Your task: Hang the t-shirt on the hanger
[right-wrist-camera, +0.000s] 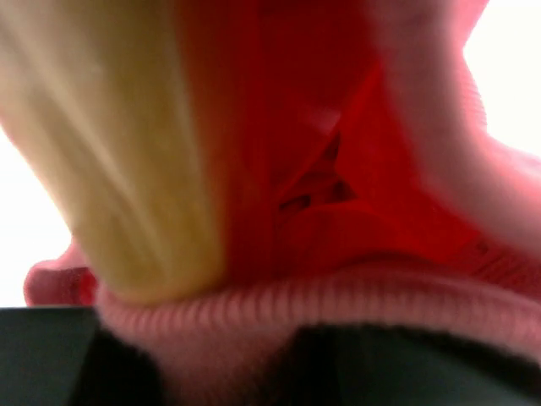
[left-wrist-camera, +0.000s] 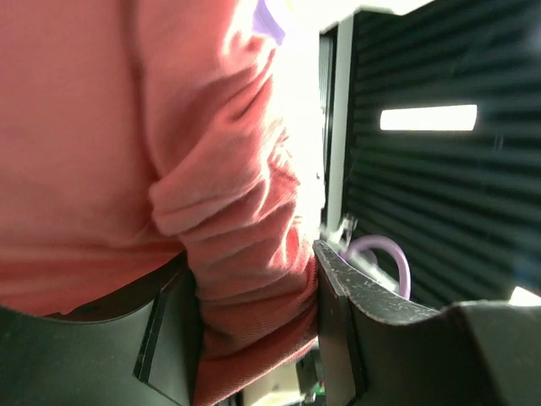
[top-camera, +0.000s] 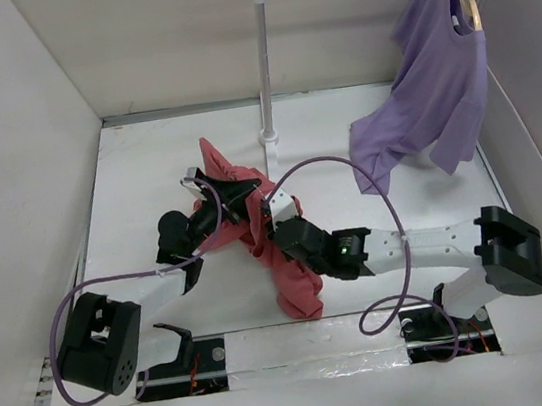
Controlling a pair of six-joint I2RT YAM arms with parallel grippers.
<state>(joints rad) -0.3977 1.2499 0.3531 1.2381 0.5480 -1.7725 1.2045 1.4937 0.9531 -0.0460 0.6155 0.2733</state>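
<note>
2 arms meet over the middle of the white table [top-camera: 142, 150], both buried in the t-shirt [top-camera: 285, 267], which hangs bunched between them and trails down toward the near edge. The left gripper [left-wrist-camera: 254, 334] is clamped narrow on a thick fold of the coral cloth, 1 of its fingers [left-wrist-camera: 334, 326] pressed against each side. The right gripper [top-camera: 270, 206] sits in the cloth just beside it; in its own wrist view the ribbed neck band lies across its dark fingers, and they grip the cloth. A tan length of the hanger [right-wrist-camera: 127, 169] runs close past that camera, touching the red cloth. The white rack post [top-camera: 261, 63] stands just behind the bunch. A purple t-shirt [top-camera: 437, 89] hangs from the rail's right end, its hem crossed in view by the right arm's cable. Bare table shows left of the left arm, up to the side wall.
</note>
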